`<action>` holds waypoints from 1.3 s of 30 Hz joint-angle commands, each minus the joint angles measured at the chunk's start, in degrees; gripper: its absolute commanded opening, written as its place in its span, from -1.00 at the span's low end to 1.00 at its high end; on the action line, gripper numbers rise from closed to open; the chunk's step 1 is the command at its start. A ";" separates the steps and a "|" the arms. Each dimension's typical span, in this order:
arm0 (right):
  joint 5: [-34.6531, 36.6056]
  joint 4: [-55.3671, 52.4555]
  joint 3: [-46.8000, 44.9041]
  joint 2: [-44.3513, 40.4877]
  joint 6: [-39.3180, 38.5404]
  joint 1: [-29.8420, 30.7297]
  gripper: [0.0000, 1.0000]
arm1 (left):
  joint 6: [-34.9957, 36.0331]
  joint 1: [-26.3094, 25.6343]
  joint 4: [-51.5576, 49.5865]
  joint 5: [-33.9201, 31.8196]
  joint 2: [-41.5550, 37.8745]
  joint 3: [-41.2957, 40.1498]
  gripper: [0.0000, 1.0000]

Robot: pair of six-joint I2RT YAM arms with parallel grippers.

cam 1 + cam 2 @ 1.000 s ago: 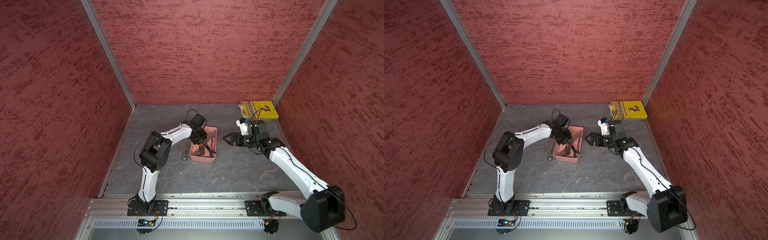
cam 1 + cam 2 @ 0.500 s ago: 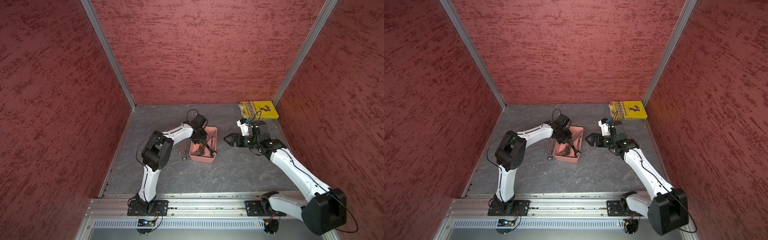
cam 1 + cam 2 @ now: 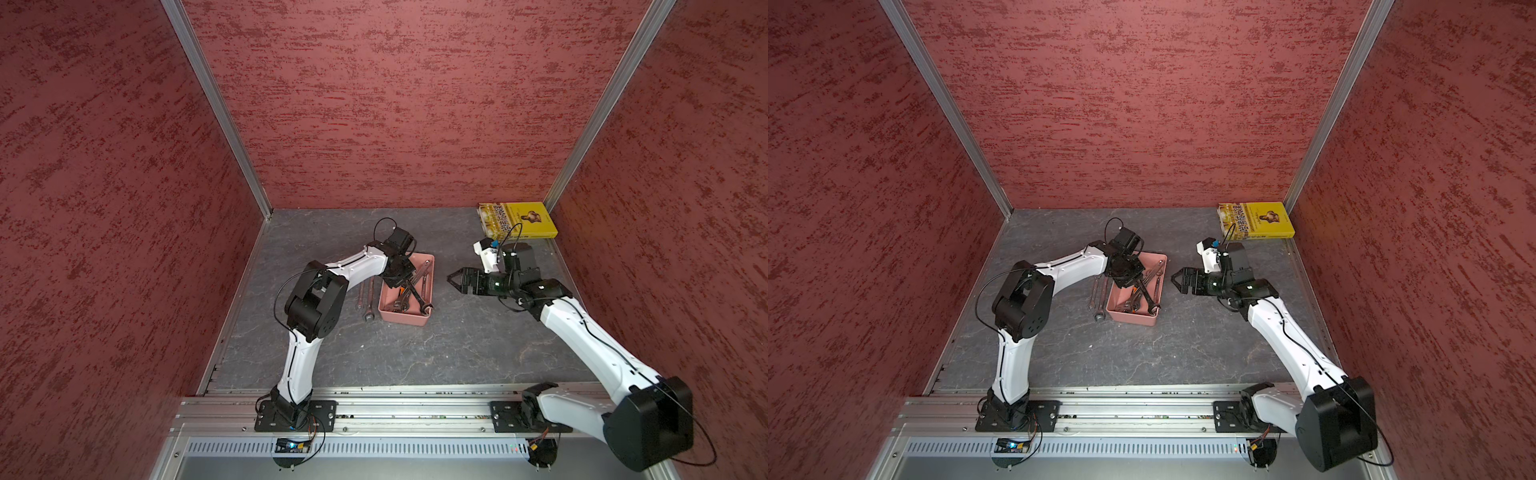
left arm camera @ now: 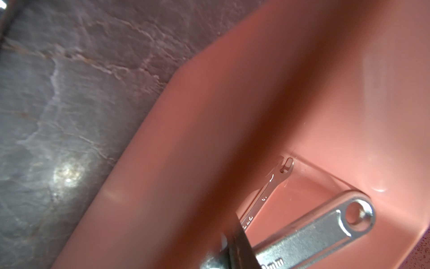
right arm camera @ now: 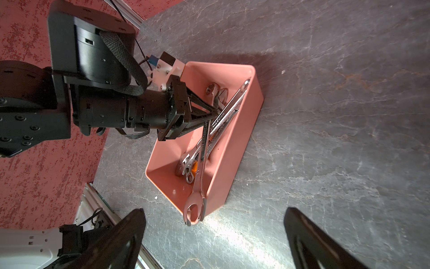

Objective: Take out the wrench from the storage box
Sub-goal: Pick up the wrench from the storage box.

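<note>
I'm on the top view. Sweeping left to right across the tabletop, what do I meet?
left arm's elbow → loose wrenches lying on the table → storage box → right gripper, open → yellow book, farther back. The left gripper overlaps the box, so it is left out.

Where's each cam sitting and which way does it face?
Top views: high above the front rail, looking down at table; left arm and right arm show.
Left wrist: low over storage box, onto a wrench; one fingertip shows.
Right wrist: beside the box, facing it; open right gripper, left gripper pinching a wrench.
Shared: all views show the box.
</note>
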 commanded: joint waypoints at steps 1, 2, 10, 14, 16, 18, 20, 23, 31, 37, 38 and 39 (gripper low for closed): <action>0.97 1.63 0.09 -0.45 0.28 -0.43 0.97 | 2.11 -0.34 -1.19 1.86 -1.69 -1.00 -1.00; 1.06 1.56 0.14 -0.36 0.25 -0.43 0.97 | 1.74 -0.39 -1.22 1.84 -2.48 -0.88 -1.00; 1.49 1.73 0.79 -0.19 0.24 -0.54 0.97 | 1.30 -0.39 -0.66 0.46 -7.57 -2.07 -1.00; 1.42 2.03 0.81 -0.09 0.18 -0.58 0.97 | 1.37 -0.34 -0.44 0.01 -9.30 -3.19 -1.00; 1.46 2.08 0.90 -0.01 0.28 -0.62 0.97 | 1.35 -0.30 -0.16 0.05 -9.90 -3.36 -1.00; 1.41 2.13 1.06 0.16 0.30 -0.62 0.97 | 1.72 -0.39 -0.78 -0.10 -10.36 -2.90 -1.00; 1.41 2.22 1.17 0.22 0.27 -0.63 0.97 | 1.90 -0.39 -0.99 -0.24 -10.92 -2.70 -1.00; 1.46 2.22 1.41 0.43 0.20 -0.58 0.97 | 2.27 -0.39 -2.42 -0.39 -12.18 -2.15 -1.00; 0.62 3.35 2.36 1.97 0.28 -0.56 0.97 | 4.23 1.50 -5.70 -0.56 -17.60 -3.43 -1.00; -0.04 3.93 2.94 3.09 0.29 -0.58 0.97 | 5.70 4.58 -5.53 0.72 -20.06 -6.55 -1.00; -0.11 3.93 3.07 3.24 0.29 -0.62 0.97 | 6.12 5.07 -5.83 0.80 -20.41 -6.67 -1.00; -0.10 3.89 3.12 3.32 0.28 -0.59 0.97 | 6.38 5.52 -6.16 0.80 -20.79 -6.75 -1.00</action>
